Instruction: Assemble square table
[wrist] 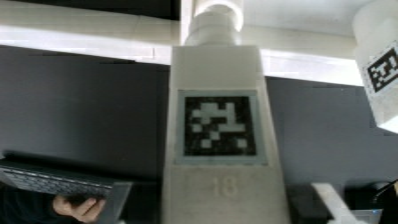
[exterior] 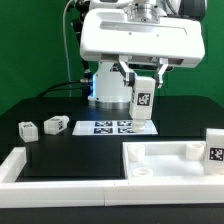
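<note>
My gripper is shut on a white table leg with a black-and-white tag and holds it upright in the air, above the marker board's end on the exterior view's right. In the wrist view the leg fills the middle between my fingers, with my gripper closed round its sides. The square table top with its raised rim lies at the front right of the exterior view. A tagged leg stands at its right end. Two more legs lie at the left.
The marker board lies flat on the black surface below the arm. A long white bar edges the surface at the front left. The arm's base stands behind the marker board. A tagged white part shows in the wrist view.
</note>
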Action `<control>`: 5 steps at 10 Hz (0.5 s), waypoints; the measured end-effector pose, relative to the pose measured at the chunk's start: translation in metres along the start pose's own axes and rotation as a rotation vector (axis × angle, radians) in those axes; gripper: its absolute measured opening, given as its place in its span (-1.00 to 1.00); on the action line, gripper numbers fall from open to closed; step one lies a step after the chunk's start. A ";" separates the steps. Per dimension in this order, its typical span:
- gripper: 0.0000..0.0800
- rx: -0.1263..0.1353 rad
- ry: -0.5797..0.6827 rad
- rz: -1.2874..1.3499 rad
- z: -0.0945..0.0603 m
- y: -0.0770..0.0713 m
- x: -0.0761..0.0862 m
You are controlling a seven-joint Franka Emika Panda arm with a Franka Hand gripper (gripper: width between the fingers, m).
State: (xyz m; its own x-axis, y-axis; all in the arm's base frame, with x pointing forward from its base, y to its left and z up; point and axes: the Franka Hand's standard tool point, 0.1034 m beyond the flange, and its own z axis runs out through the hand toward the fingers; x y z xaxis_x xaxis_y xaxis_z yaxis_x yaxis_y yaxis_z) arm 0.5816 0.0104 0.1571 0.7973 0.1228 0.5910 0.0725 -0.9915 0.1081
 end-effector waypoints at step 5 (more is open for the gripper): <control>-0.27 0.013 -0.017 -0.023 -0.001 0.053 0.036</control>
State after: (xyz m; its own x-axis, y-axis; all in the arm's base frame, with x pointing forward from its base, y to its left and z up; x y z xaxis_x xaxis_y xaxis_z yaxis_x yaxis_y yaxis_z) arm 0.6136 -0.0375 0.1853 0.8052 0.1446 0.5751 0.0982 -0.9889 0.1113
